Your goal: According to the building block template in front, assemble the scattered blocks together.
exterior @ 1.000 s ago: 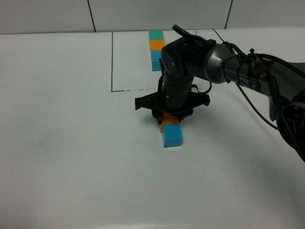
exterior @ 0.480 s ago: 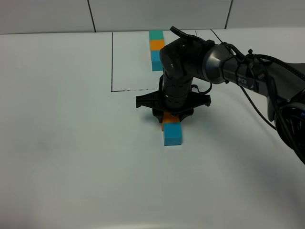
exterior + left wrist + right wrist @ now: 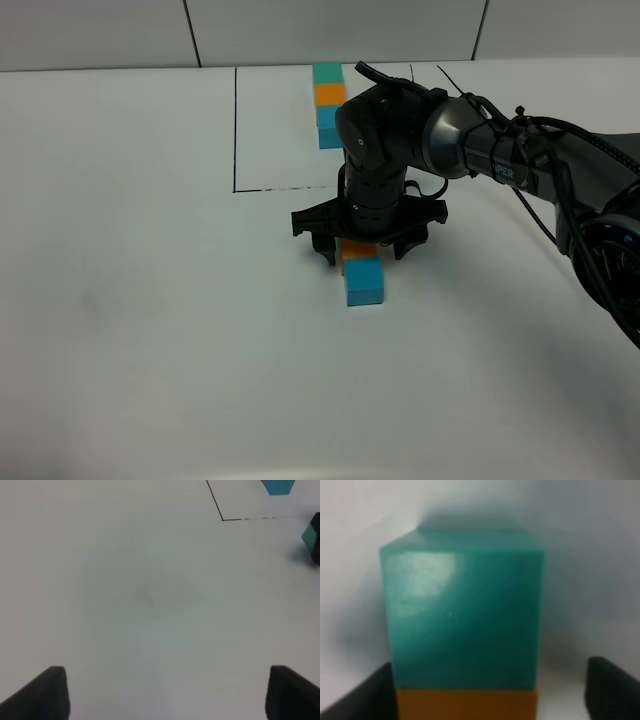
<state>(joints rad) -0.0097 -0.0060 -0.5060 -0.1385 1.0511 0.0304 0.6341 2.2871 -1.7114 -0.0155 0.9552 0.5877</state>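
The building block template is a joined column of teal-green, orange and blue cubes (image 3: 327, 100) inside a thin black outline (image 3: 235, 130) at the back of the table. In front of it the scattered blocks stand in a row. The blue block (image 3: 363, 282) is nearest, and the orange block (image 3: 357, 254) touches it. The teal-green block (image 3: 462, 615) is hidden under the arm in the exterior view. My right gripper (image 3: 362, 248) straddles this row, open, with its fingers clear of the block's sides. My left gripper (image 3: 170, 695) is open over bare table.
The right arm (image 3: 480, 145) and its cables reach in from the right edge. The left wrist view shows the outline's corner (image 3: 222, 519), the template's blue cube (image 3: 277, 486) and a teal cube (image 3: 310, 536) at the picture's edge.
My right gripper's jaws have spread apart from shut and let go of the block between them. The blocks stay in their row. The left gripper has not moved.
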